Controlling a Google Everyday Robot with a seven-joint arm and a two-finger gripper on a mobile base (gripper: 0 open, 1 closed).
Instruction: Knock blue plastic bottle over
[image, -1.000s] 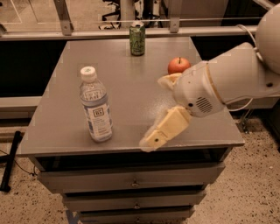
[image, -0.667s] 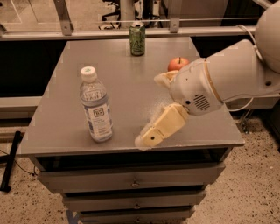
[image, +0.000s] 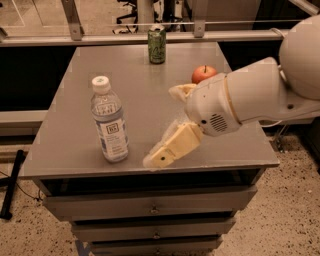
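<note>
Grey metal drawers, all shut, are seen beneath a flat grey surface that fills the middle of the frame, with speckled floor at the lower corners. The blue plastic bottle stands upright left of centre, near the front edge of the surface, its white cap screwed on. The tool is held to the right of the bottle, low over the surface, with its two tan fingers spread well apart, so it is read as open and nothing is gripped. The lower finger is angled down towards the front edge, its tip near the bottle's base but apart from it. The upper finger is partly hidden behind the white arm, which enters from the right and is cut off by the frame's right edge. A red apple is partly covered by the arm. A green can stands upright at the far edge, top centre. Whether liquid is held in the bottle cannot be told. A dark object at lower left is hard to make out.
</note>
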